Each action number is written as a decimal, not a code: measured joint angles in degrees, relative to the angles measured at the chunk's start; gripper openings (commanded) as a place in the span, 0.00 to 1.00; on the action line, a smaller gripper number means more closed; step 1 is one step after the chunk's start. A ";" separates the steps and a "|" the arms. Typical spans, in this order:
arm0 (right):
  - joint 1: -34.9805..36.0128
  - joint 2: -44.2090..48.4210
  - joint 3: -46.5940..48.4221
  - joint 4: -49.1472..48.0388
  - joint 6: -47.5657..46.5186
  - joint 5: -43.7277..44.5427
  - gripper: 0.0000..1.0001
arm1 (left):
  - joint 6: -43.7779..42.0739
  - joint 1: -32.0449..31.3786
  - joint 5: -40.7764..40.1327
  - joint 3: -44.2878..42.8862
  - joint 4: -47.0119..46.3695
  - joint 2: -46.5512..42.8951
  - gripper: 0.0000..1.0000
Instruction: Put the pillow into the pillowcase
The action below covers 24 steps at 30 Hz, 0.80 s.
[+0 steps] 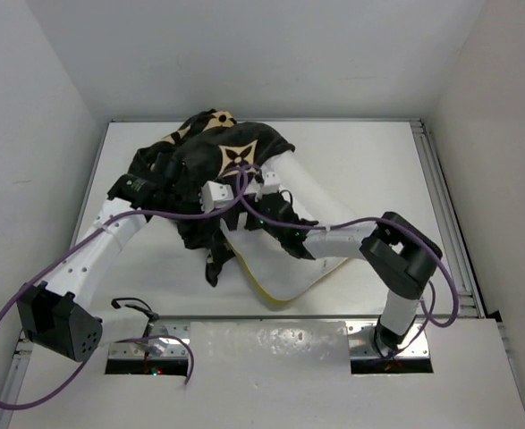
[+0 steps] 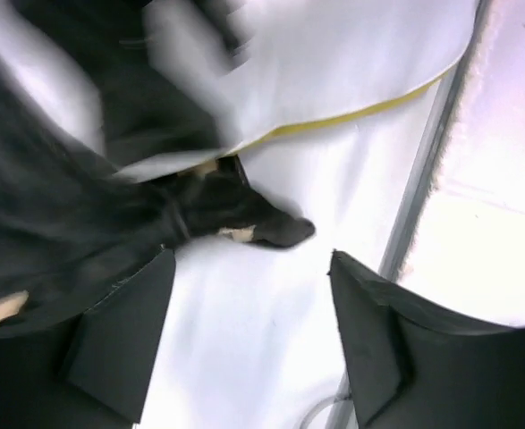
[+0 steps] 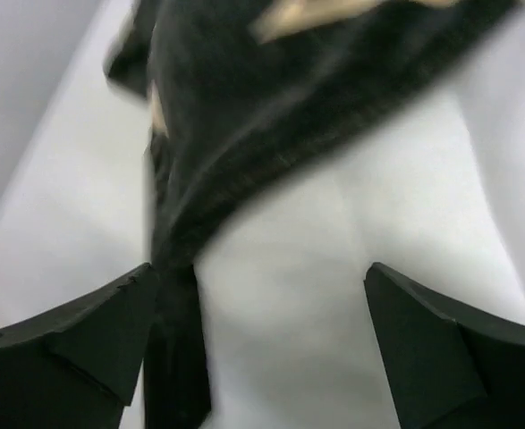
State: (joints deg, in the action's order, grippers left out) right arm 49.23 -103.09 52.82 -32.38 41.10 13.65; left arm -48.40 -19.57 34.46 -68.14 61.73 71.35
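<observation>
L pincer (image 2: 251, 268) apart, nothing btwn fingers; pillowcase (image 2: 65, 232) just ahead to one side, pillow (image 2: 334, 63) beyond it. R pincer (image 3: 260, 277) apart too, empty, pillowcase edge close ahead, a strip trailing beside one finger. Both things on surface (image 1: 369, 170).

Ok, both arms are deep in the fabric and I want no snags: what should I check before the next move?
1. Left gripper open and empty: ok.
2. Right gripper open: ok.
3. Right gripper clear of pillowcase: cannot tell; fabric hangs right beside it.
4. Pillow fully inside: not ok; its near end sticks out.
5. Pillow resting on table: ok.
</observation>
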 measured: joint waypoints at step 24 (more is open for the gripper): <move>-25.09 43.39 -18.75 40.35 -12.44 -2.12 0.99 | 22.36 -10.08 -41.07 -36.17 -20.63 48.26 0.72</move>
State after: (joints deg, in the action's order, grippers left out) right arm 24.14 -59.70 34.06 7.97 28.67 11.53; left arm -26.04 -29.65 -6.61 -104.31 41.10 119.61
